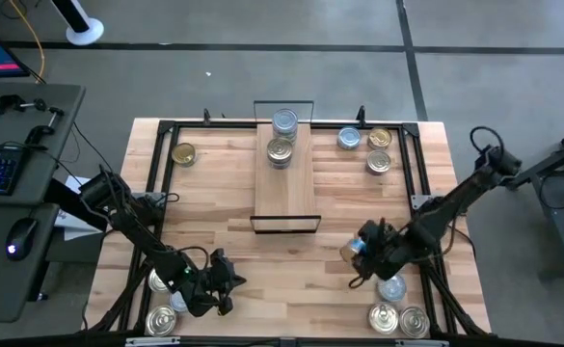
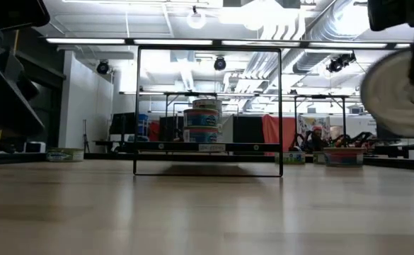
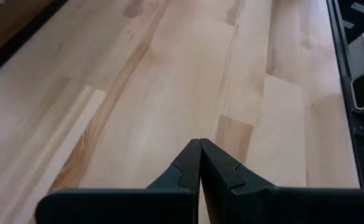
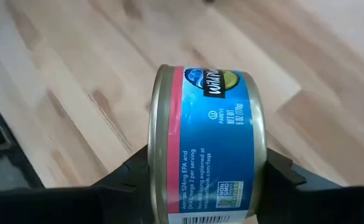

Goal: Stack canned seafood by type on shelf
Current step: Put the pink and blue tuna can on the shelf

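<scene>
I have a blue-label tin (image 4: 206, 143) clamped in my right pincer (image 1: 366, 249), lifted off the counter (image 1: 214, 212). Left pincer (image 3: 200, 163) closed, empty. Two stacks (image 1: 282, 138) sit on the shelf (image 1: 284, 188); most tins remain loose.

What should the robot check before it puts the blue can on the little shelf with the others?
1. Right gripper shut on the blue can: ok, fingers press both sides.
2. Can lifted clear of the table: ok, the low view shows it in the air.
3. Shelf has bare room: ok, its near half is bare.
4. Cans already on shelf stand steady: ok, stacks look upright.
5. Left gripper out of the way: ok, shut, near the table's front left.
6. Which stack matches the can: cannot tell.
</scene>
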Tool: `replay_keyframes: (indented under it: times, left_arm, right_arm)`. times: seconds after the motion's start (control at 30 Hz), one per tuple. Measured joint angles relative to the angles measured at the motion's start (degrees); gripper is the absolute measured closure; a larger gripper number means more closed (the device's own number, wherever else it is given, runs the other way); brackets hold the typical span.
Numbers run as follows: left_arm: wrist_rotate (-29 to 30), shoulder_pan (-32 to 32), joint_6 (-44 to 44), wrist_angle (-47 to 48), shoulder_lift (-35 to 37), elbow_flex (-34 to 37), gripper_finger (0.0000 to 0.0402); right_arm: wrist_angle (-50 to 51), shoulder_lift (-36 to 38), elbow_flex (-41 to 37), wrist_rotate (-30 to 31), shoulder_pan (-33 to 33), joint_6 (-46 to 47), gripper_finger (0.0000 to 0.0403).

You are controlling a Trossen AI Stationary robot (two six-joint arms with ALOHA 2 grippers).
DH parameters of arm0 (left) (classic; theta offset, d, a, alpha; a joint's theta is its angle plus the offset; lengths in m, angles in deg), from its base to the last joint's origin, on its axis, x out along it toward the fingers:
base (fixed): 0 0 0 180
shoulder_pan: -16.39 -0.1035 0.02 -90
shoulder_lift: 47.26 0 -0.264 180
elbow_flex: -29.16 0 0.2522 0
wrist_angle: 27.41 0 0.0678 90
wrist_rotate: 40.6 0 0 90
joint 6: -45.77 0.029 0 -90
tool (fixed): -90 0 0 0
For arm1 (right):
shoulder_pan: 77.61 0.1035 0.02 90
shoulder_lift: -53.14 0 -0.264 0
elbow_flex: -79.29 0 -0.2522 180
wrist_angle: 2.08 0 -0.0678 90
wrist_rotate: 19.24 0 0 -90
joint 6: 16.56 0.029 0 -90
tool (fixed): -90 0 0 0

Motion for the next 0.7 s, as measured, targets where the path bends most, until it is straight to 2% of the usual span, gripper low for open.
replay_keyframes:
  times: [0.17, 0.43, 0.7]
  left_arm:
    - [-0.38, 0.0, -0.46, -0.07, 0.0, 0.0, 0.0401]
    - [-0.07, -0.53, -7.01, -0.03, 0.0, 0.02, 0.0401]
    - [0.71, -0.66, -7.45, -0.03, 0.0, 0.03, 0.0401]
  right_arm:
    - [0.5, 2.37, -1.21, 2.0, -2.59, -2.92, 0.0235]
    - [-0.09, 2.17, -1.21, 1.6, -4.64, -8.09, 0.0235]
    - [-0.27, 2.15, -1.21, 0.38, -4.63, -9.49, 0.0235]
